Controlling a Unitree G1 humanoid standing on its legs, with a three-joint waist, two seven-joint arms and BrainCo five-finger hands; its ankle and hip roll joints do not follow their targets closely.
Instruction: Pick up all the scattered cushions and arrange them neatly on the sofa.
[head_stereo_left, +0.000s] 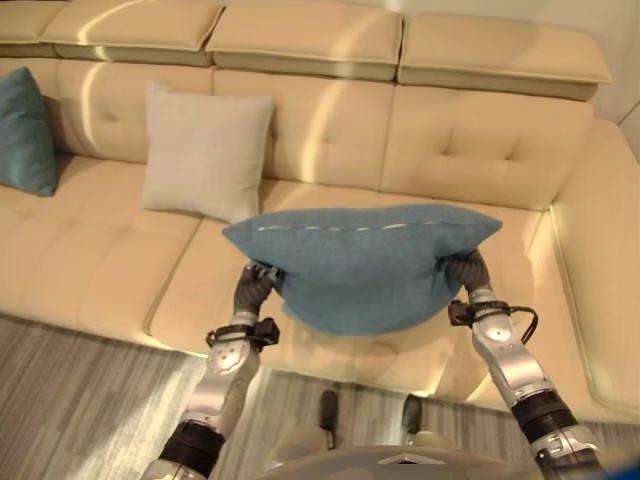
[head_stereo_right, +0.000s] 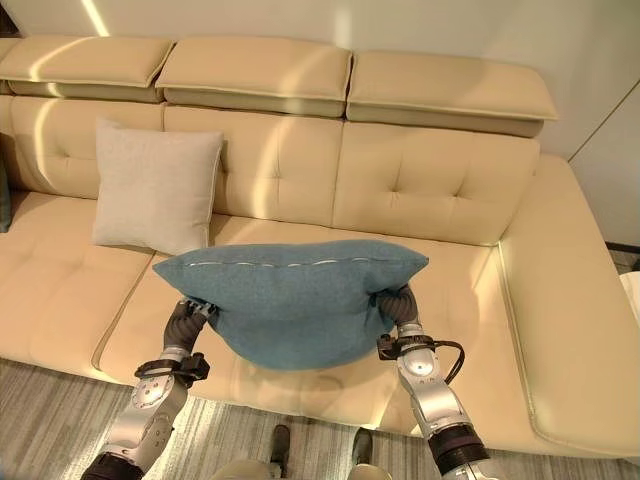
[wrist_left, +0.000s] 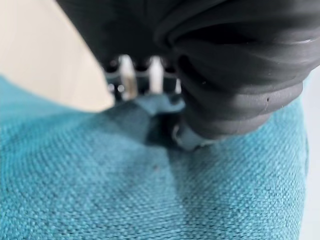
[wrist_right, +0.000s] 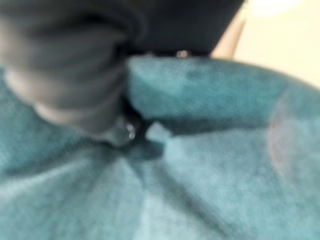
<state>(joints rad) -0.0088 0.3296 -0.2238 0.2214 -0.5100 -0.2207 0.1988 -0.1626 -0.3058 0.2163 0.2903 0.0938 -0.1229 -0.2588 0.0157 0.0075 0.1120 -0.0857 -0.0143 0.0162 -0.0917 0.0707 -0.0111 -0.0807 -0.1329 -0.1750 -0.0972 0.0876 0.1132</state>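
I hold a large teal cushion (head_stereo_left: 365, 265) between both hands, just above the cream sofa's (head_stereo_left: 470, 150) seat and near its front edge. My left hand (head_stereo_left: 257, 283) grips its left end and my right hand (head_stereo_left: 467, 270) its right end. In the left wrist view the fingers (wrist_left: 127, 75) curl over the cushion's edge (wrist_left: 100, 190) and the cloth bunches under the thumb. The right wrist view has the cloth (wrist_right: 215, 175) puckered under my right hand (wrist_right: 75, 90). A white cushion (head_stereo_left: 205, 150) leans upright against the backrest, and another teal cushion (head_stereo_left: 22, 130) stands at the far left.
The sofa runs across the whole view and ends in a wide armrest on the right (head_stereo_right: 570, 300). A grey striped rug (head_stereo_left: 70, 400) lies in front of it. The seat to the right of the white cushion is bare.
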